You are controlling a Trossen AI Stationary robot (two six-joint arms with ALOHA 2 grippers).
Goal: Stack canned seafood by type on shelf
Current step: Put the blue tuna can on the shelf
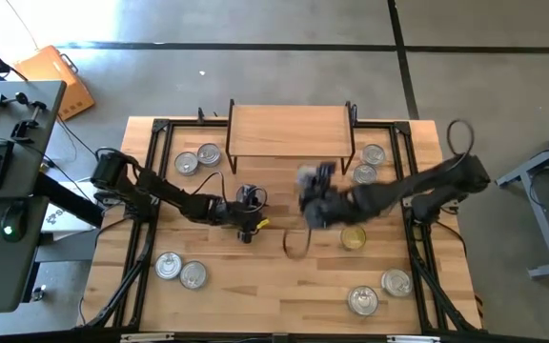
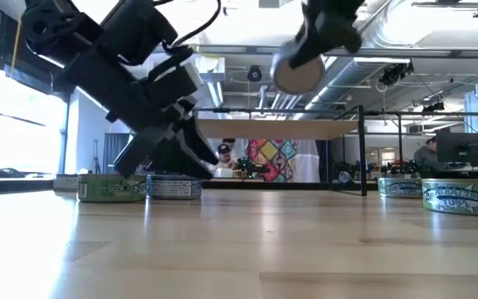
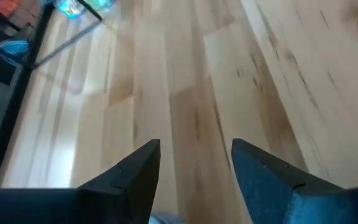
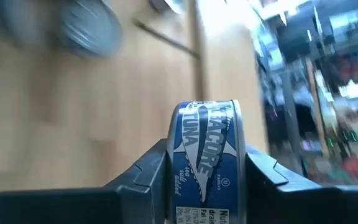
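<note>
The right gripper (image 4: 207, 180) pinches a blue-labelled tin (image 4: 207, 158) between its two dark fingers, one pressed on each flat face, so the tin stands on edge with its rim toward the wrist camera. The side label reads "ALBACORE TUNA" around the band, over a white fish drawing (the smaller print below is too blurred to read). The tin's round axis runs across from finger to finger; its label band runs away from the claw.

In the high view this gripper (image 1: 315, 198) hangs above the tabletop (image 1: 274, 286) near its middle, at about 5 o'clock from the shelf (image 1: 290, 131). In the low view the held tin (image 2: 299, 73) shows raised above the level of the shelf top (image 2: 280, 129).

The left gripper (image 1: 247, 229) is low over the table at about 7 o'clock from the shelf, its fingers (image 3: 135, 171) spread apart with only bare wood between them.

Other tins lie flat, lids up: two silver-lidded ones (image 1: 198, 158) at the shelf's 8 o'clock, two (image 1: 369, 163) at its 4 o'clock, a gold-lidded one (image 1: 353, 237) just beside the right arm, and pairs near the front corners (image 1: 179, 270) (image 1: 379, 291).
</note>
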